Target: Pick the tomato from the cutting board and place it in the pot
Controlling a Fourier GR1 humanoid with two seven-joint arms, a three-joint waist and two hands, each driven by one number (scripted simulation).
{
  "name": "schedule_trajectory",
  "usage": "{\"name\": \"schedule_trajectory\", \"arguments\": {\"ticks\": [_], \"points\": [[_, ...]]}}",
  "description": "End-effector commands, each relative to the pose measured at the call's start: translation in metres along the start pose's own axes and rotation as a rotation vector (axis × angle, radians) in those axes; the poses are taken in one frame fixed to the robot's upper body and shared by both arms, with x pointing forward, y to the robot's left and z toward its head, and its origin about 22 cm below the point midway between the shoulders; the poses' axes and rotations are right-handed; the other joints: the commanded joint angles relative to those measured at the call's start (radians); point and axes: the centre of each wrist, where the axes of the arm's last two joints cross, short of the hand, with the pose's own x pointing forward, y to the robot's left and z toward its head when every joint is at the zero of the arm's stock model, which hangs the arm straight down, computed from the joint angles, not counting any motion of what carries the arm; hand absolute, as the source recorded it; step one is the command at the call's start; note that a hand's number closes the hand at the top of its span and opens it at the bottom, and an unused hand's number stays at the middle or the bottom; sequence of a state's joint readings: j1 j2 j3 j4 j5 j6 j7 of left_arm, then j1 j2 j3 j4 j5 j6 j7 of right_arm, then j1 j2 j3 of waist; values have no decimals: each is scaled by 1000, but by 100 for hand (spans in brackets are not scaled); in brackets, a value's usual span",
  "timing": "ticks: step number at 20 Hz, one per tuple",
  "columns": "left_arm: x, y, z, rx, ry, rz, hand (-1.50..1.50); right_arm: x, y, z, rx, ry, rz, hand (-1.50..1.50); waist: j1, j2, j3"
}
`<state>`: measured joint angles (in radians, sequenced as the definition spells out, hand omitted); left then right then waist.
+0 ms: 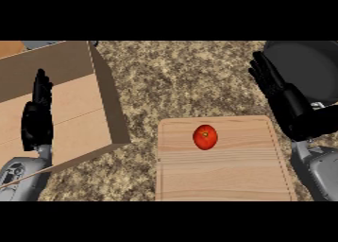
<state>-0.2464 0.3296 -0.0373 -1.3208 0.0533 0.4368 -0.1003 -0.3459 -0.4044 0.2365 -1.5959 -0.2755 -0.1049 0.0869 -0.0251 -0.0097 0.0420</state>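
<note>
Two grey forearms enter from the near edge of a speckled stone counter [179,75], the left forearm [18,176] at the view's left and the right forearm [326,171] at its right. Between them, closest to the robot, lies a pale wooden board [227,176], its long side running away from the viewer. The tomato [205,137], red with a small green spot at its top, sits on the far half of the board, a little left of the board's middle and touched by neither hand. To the left, the left hand [37,118] shows over an open cardboard box [74,97], fingers straight and pointing away, released and holding nothing; it is well apart from the tomato. To the right, the right hand [297,111] hovers just beyond the board's far right corner, fingers extended and slightly spread, thumb out to the side, likewise released and empty. Its fingertips overlap the near left rim of the pot [308,66], a dark round vessel at the far right that is partly cut off by the view's edge. The box reaches to the far left edge, one brown wall facing the board.
</note>
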Motion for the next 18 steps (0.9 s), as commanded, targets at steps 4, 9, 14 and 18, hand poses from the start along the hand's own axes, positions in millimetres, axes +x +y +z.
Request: {"name": "schedule_trajectory", "arguments": {"ticks": [4,9,14,18], "points": [[-11,-28,26,-344,170,37,0,-25,36,14,307,104,59,150,21,19,-42],[-30,-31,49,-500,348,94,0,-2,19,3,11,-190,362,-150,-44,8,-43],[-20,-27,42,-581,342,144,0,-17,71,23,-63,-408,117,-150,-7,13,-40],[-28,-16,57,-595,360,135,0,-2,50,41,11,-349,169,-150,0,3,-43]]}}
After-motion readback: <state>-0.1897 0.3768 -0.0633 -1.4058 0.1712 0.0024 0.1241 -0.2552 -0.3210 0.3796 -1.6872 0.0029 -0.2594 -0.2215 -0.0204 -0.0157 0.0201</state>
